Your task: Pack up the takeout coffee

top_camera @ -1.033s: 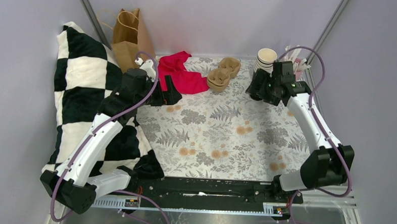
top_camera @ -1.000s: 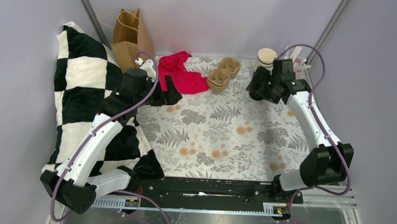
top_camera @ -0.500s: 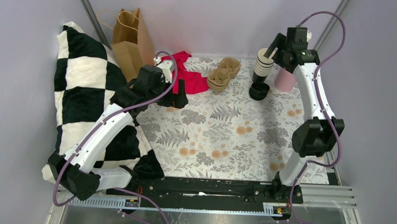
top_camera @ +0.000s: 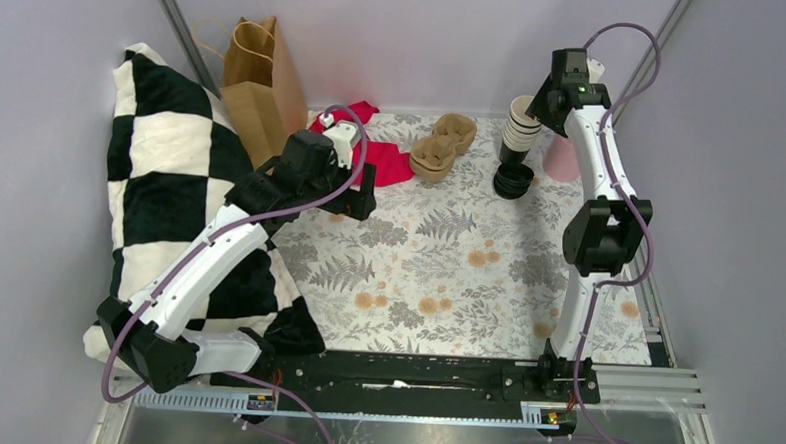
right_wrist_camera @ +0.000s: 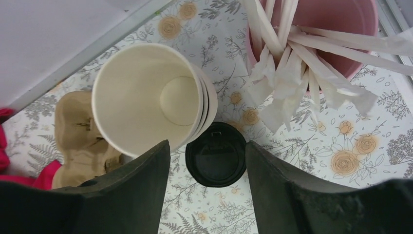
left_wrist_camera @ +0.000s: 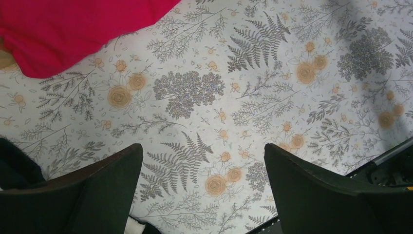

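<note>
The takeout coffee's round black lid [right_wrist_camera: 215,153] faces up on the floral tablecloth, just in front of the stack of lidless paper cups [right_wrist_camera: 146,95]. The cup body under the lid is hidden. In the top view the lid [top_camera: 513,179] sits at the back right. My right gripper [right_wrist_camera: 207,146] is open and empty, held high above the lid and the cup stack; it also shows in the top view [top_camera: 541,96]. My left gripper [left_wrist_camera: 202,148] is open and empty, hovering over bare tablecloth near the red cloth [left_wrist_camera: 73,29], at centre left in the top view [top_camera: 358,192].
A pink cup of white sticks [right_wrist_camera: 311,34] stands right of the cup stack. A brown cardboard cup carrier [top_camera: 442,144] lies at the back middle. A brown paper bag [top_camera: 255,71] stands at the back left. A black-and-white checkered pillow [top_camera: 160,192] fills the left side.
My right arm has moved level towards the back, to high above the cup stack, uncovering the lid. My left gripper has moved a little right, away from the red cloth.
</note>
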Controlling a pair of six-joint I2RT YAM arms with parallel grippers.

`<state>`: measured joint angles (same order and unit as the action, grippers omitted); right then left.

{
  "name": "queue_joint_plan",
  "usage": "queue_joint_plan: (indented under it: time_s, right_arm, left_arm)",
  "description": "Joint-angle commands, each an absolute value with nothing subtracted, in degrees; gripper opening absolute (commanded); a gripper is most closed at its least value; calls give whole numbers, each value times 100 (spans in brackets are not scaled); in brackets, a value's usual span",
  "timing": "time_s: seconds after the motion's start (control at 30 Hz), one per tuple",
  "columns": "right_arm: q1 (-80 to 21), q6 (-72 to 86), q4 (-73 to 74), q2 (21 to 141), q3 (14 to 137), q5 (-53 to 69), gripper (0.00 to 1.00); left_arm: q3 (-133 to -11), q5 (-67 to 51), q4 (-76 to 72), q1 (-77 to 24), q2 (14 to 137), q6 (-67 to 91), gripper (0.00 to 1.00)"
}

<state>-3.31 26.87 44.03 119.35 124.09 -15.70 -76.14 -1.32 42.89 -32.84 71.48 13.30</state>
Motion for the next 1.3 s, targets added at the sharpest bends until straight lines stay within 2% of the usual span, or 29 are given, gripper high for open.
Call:
queue_joint_plan:
  time_s: [0.0,0.17,0.37,0.67,0.87,0.9,0.97,1.0,1.1,1.27]
  right_arm:
    - [-321,2593,4397,12136,12791,-1912,64]
    - [-320,2587,4259,12347,12894,-1915,59]
    - [-324,2463,4359,12714,13290,-1897,49]
    - [-320,2332,4348,12788,13401,-1939,28]
    - [-319,2261,4356,12724,13403,-1989,24]
    - [-329,2264,4359,12724,13397,-1991,26]
    - [-319,2259,4357,12739,13384,-1991,39]
    - [-320,2241,4351,12741,13392,-1981,40]
    - [-324,2206,4342,12768,13427,-1990,31]
    - [-329,2197,4337,12775,13482,-2008,23]
  left_arm:
    - [-7905,-18,4198,-3278,7091,1146,99]
    - [-8009,146,4225,-3277,7135,1087,99]
    - [-8050,202,4245,-3275,7169,1055,99]
    - [-8120,194,4271,-3278,7255,1063,99]
    - [-8135,138,4259,-3274,7294,1068,99]
    - [-8133,123,4262,-3276,7299,1076,99]
    - [-8133,107,4270,-3278,7291,1072,99]
    - [-8129,102,4271,-3278,7274,1071,99]
    - [-8097,96,4265,-3278,7223,1064,99]
    - [-8066,114,4280,-3278,7147,1063,99]
